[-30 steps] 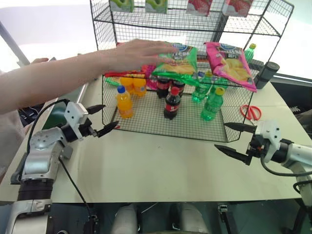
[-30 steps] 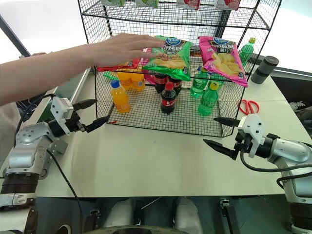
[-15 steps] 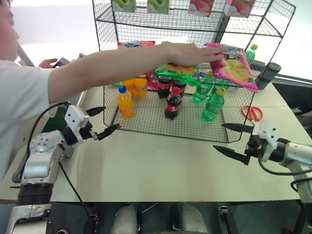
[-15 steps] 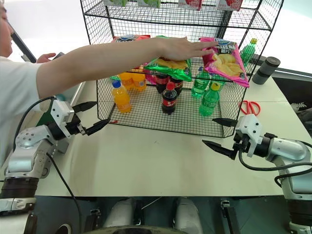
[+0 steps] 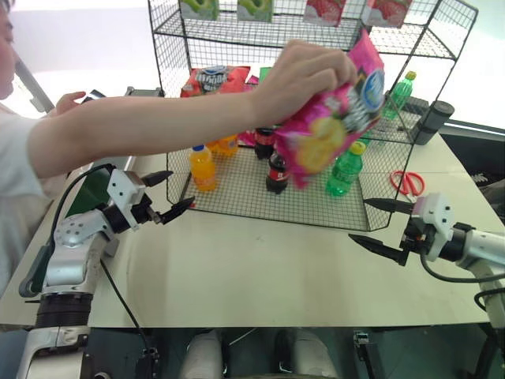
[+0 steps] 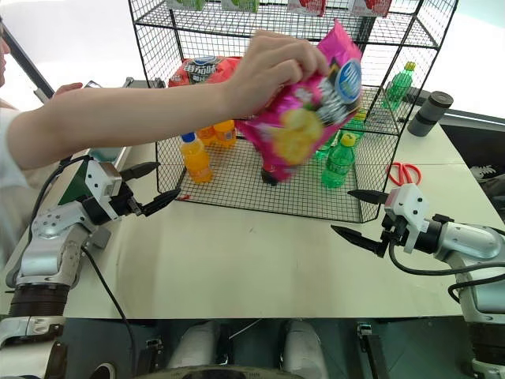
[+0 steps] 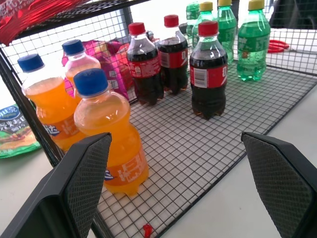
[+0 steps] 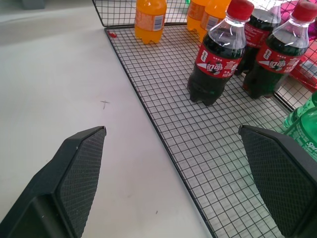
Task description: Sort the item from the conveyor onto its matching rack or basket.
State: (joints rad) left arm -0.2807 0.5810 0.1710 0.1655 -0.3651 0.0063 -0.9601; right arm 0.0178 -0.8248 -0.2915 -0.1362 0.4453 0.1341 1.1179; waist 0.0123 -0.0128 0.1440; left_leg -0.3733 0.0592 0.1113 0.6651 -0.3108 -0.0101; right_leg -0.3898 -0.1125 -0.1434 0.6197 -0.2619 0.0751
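Two grippers wide open and empty over the table (image 5: pixel 260 268), left gripper (image 5: pixel 168 194), right gripper (image 5: pixel 380 227), person's hand (image 5: pixel 296 75) holding the pink chip bag (image 5: pixel 331 126) before the rack (image 5: pixel 237 35), left wrist view facing orange bottles (image 7: pixel 106 134), right wrist view facing cola bottles (image 8: pixel 218 54).

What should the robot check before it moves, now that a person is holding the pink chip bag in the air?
1. Big magenta-pink crinkly chip bag on the conveyor, ready to pick: not ok, a person's hand holds it up in front of the tall black wire-grid rack.
2. Space ahead free of people: not ok, the person's arm reaches across above the left gripper.
3. Left gripper open and empty: ok.
4. Right gripper open and empty: ok.
5. Pale tabletop between the grippers bare: ok.
6. Dark-green belt free to deliver: cannot tell.
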